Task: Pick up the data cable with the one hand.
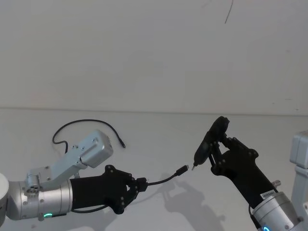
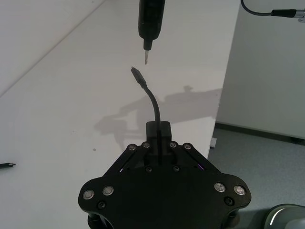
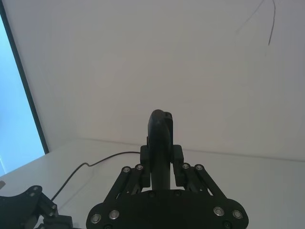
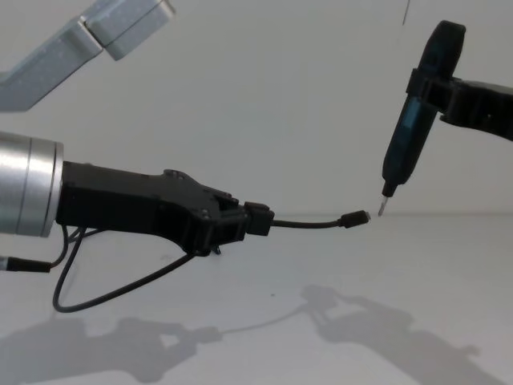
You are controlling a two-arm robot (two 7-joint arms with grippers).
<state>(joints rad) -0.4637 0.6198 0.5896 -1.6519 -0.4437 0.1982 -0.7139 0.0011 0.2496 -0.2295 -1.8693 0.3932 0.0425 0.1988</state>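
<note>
Left hand [image 4: 255, 220] grasps data cable [image 4: 309, 224] | thin, black, plug seemingly metal-tipped

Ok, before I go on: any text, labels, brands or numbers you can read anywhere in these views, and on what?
White sticker on the right arm's wrist, behind the right pincer: printed, too small to read.
Nothing legible on the left pincer, the data cable, the pen-shaped tool or the table.

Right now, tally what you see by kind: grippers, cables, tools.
Grippers: 2, the left gripper shut on the data cable, the right gripper shut on the pen-shaped tool.
Cables: 1, the data cable.
Tools: 1, the pen-shaped tool.
Total: 4.
</note>
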